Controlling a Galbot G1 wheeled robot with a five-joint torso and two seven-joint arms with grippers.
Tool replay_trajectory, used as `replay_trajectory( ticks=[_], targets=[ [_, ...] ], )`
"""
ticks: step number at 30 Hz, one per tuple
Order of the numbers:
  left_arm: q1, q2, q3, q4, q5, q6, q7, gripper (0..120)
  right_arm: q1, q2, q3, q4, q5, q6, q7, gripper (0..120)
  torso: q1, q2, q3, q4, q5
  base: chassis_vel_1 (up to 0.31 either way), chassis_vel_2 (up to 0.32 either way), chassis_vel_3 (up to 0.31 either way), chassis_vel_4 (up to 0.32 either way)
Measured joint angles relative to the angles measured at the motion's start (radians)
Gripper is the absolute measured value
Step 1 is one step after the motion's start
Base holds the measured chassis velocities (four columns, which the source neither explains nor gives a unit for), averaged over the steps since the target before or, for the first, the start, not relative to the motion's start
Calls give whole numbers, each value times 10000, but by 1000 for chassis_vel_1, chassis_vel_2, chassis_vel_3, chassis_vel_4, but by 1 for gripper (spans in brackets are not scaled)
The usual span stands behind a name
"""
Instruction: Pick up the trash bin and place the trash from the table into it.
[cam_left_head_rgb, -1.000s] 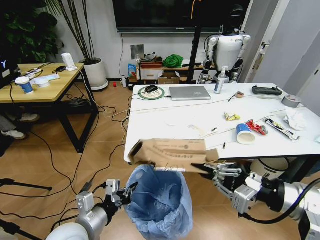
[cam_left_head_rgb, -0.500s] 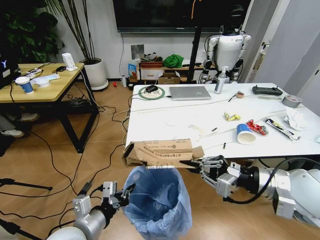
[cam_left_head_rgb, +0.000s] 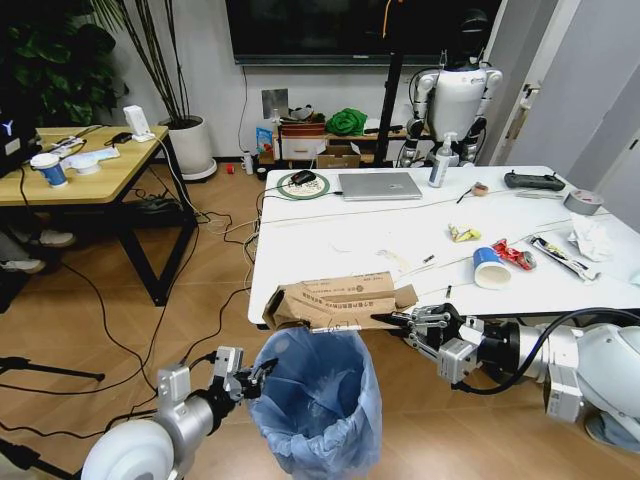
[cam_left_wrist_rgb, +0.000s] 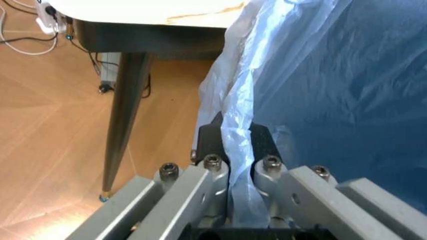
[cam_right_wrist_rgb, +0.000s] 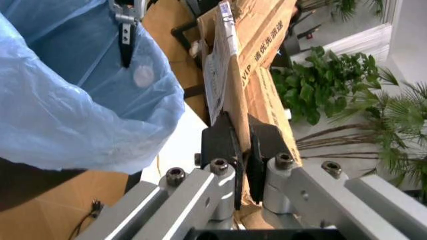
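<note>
Trash bin (cam_left_head_rgb: 318, 400) held off floor just beside table (cam_left_head_rgb: 350, 245) near edge. Left gripper (cam_left_wrist_rgb: 235, 140) clamped on bin liner rim. Right gripper (cam_right_wrist_rgb: 241, 145) pinching cardboard packet (cam_left_head_rgb: 342, 302) flat above bin mouth, against table edge.

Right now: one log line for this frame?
left gripper: shut on trash bin liner | right gripper: shut on cardboard packet, above bin mouth | paper cup: on table
</note>
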Motion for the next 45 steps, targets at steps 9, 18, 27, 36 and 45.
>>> replay_trajectory(
  ticks=[9,18,27,36,45],
  targets=[
    [-160,-547,-357,57,-71,-428,104,0,-171,-1,-81,153,-443,379,-39,0,0,1,-2,0,-2,0,0,0,0],
    [86,-818,-540,-101,74,-448,8,0,935,-263,-1018,215,-271,214,-18,0,0,2,-1,3,-3,0,0,0,0],
    [99,-926,-356,-111,103,-293,-163,0,1314,-434,-1303,204,-20,97,20,7,-1,2,-1,0,-2,0,0,0,0],
    [-83,-896,-351,-157,-234,-166,-374,0,1772,-377,-1839,-3,17,65,47,39,0,2,-1,0,0,0,0,0,0],
    [227,-868,-519,-55,-128,-111,-447,0,2303,-333,-2064,-451,1238,-441,354,76,-1,2,-1,0,-1,0,0,0,0]
  ],
)
